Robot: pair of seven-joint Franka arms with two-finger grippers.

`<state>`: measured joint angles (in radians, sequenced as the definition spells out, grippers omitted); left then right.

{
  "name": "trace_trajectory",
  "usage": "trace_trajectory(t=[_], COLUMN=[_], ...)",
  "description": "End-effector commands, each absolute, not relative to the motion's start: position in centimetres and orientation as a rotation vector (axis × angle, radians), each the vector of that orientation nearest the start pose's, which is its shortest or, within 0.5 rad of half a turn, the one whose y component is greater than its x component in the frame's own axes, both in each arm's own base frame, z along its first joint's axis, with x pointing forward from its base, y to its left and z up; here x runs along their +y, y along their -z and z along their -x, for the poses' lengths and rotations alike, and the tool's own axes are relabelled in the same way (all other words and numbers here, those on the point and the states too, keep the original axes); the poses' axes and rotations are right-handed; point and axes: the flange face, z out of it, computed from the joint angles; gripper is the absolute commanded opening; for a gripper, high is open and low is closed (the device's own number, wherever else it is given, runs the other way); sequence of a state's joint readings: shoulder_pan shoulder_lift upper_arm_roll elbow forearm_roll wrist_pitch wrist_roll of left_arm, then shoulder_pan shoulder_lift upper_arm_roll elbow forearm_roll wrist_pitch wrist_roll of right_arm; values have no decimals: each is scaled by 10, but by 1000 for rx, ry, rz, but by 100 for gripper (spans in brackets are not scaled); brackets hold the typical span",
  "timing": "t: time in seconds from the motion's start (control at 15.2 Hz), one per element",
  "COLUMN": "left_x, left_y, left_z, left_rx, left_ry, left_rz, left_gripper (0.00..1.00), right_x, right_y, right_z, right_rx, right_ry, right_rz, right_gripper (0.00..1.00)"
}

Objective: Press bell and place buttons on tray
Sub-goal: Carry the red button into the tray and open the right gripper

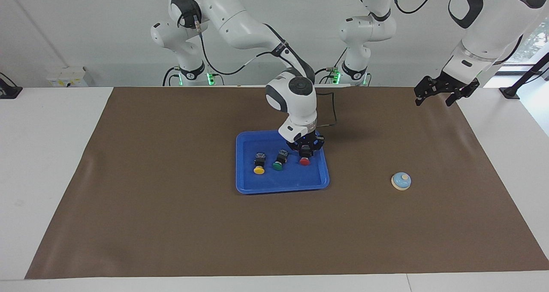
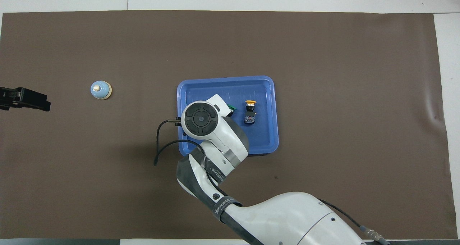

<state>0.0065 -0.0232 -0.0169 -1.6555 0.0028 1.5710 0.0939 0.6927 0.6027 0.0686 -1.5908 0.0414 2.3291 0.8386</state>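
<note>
On the brown mat (image 1: 171, 223) that covers the desk (image 1: 47, 163), the blue tray (image 1: 253, 185) sits near the middle; in it three buttons lie in a row, each on its side with the cap pointing away from the robots. Taking the facing view from its left edge: the yellow button (image 1: 259, 163) lies toward the right arm's end of the tray; the green button (image 1: 279, 160) is just beside it, in the middle of the row; the red button (image 1: 305, 158) comes next, toward the left arm's end. The right gripper (image 1: 305, 148) is down in the tray directly over the red button's black body; its fingers sit at either side of that body, but whether they clamp it or stand apart from it I cannot tell. In the overhead view the right arm's wrist hides the red button and most of the green one. The bell (image 1: 401, 181) stands on the mat well apart from the tray, toward the left arm's end; the left gripper (image 1: 433, 96) waits in the air above the middle of the mat's edge at that end, fingers apart, holding nothing.
</note>
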Motion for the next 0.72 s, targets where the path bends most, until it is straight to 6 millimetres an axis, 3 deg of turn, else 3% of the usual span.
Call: trace_trajectory(t=[0.0,0.13,0.26,0.46,0.66], left_x=[-3,-3,-3,-3,-3], left_y=[-601,-601,-601,-601,-601], left_z=[-542,-542,-542,-542,-542], left_rx=[166,166,166,166,166], left_ry=[-106,-106,-106,-106,-106], left_rz=[3126,3126,3126,3126,3126], left_gripper=[100,100,100,100,100], right_x=[485,474,443,371,287], right_y=[-312,-334,-366,-425,-473], right_z=[-512,-520,-535,-566,-590], right_rx=[192,231,298,435,416], right_ry=[37,19,-3,1,-10], right_rz=[3030,3044,3054,3041,3052], right_gripper=[100,100,100,100,100])
